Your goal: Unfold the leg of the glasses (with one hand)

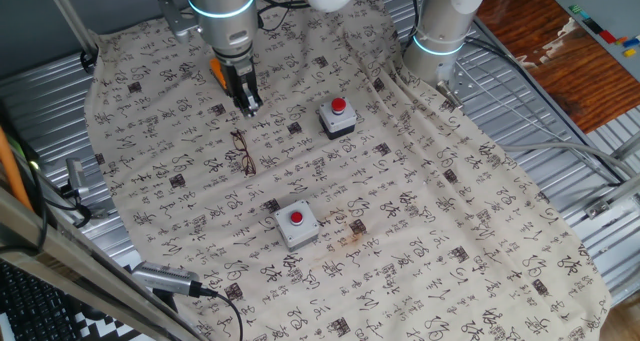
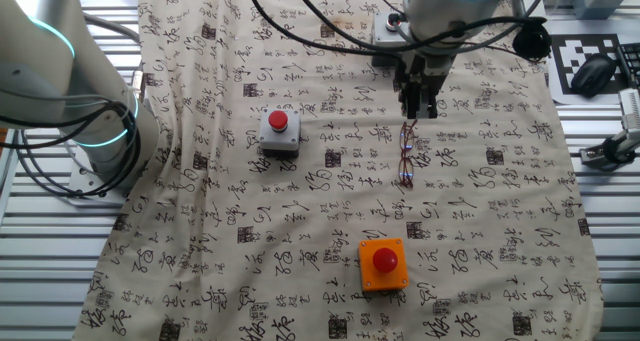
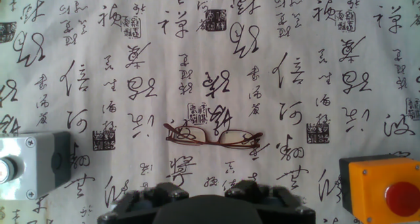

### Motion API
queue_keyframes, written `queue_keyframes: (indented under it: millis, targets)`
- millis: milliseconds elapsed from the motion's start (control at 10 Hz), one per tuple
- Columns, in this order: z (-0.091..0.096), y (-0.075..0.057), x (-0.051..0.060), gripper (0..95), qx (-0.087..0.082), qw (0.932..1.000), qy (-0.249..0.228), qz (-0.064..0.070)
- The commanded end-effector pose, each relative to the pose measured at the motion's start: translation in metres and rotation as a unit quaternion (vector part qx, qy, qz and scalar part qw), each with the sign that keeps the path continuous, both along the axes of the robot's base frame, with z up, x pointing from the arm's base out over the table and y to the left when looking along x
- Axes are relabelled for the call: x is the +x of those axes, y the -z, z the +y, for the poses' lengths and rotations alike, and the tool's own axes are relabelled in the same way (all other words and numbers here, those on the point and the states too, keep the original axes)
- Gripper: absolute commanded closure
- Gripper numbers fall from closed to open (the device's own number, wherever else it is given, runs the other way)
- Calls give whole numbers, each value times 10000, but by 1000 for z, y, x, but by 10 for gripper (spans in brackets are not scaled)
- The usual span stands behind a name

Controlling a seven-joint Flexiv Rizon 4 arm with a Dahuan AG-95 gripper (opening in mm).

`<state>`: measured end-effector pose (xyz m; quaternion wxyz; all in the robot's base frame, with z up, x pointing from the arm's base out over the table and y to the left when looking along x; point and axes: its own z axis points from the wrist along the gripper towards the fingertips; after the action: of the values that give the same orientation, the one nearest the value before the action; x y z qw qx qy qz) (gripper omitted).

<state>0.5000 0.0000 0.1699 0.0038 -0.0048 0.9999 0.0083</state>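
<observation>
My two-finger pincer (image 2: 419, 108) hovers, fingers nearly together, above thin reddish-brown wire glasses (image 2: 406, 154) lying on the calligraphy-printed beige cloth (image 2: 300, 231) covering the ribbed metal table (image 2: 40, 271).

Cloth (image 3: 295, 66): black brush-written Chinese characters and small square seal stamps are printed all over it; no single word can be made out.
Card (image 2: 594, 66) at the surface's corner: black-and-white square marker pattern.
</observation>
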Motion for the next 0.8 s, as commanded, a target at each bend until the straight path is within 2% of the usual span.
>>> queue_keyframes:
  millis: [100, 700, 800]
  targets:
    - [0, 0, 0, 950, -3, 10000, 2, 2]
    - [0, 0, -1, 950, -8, 10000, -13, 6]
    - [0, 0, -1, 950, -50, 9999, -118, 39]
